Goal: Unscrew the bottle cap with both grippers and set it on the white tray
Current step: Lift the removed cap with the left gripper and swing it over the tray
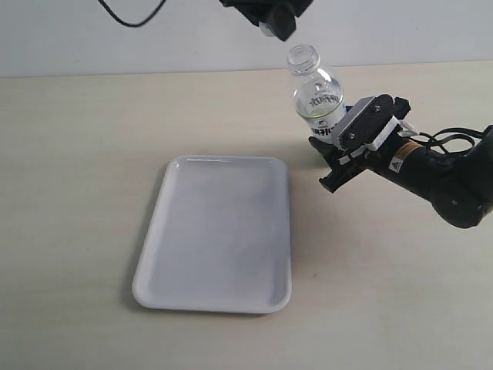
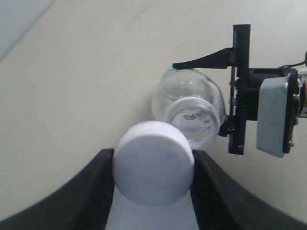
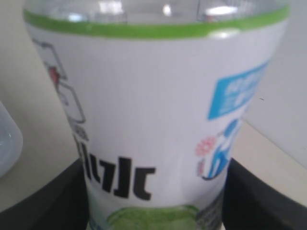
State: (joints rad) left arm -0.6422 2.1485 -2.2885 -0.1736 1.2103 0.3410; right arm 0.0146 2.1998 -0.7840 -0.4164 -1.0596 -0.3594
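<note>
The clear bottle [image 1: 316, 94] stands tilted on the table with its neck bare and open. My right gripper [image 1: 333, 146], the one with the white block, is shut on the bottle's labelled lower body [image 3: 153, 120]. The white bottle cap [image 2: 153, 163] is off the bottle [image 2: 189, 112], clamped between the black jaws of my left gripper [image 2: 152, 165]. In the exterior view my left gripper [image 1: 269, 21] hangs at the top edge, just above and left of the open neck, with only a sliver of the cap showing. The white tray [image 1: 219, 231] lies flat to the bottle's front left.
A black cable [image 1: 127, 14] loops down at the top left of the exterior view. The right arm [image 1: 447, 181] reaches in from the right edge. A pale wall runs behind the table's back edge.
</note>
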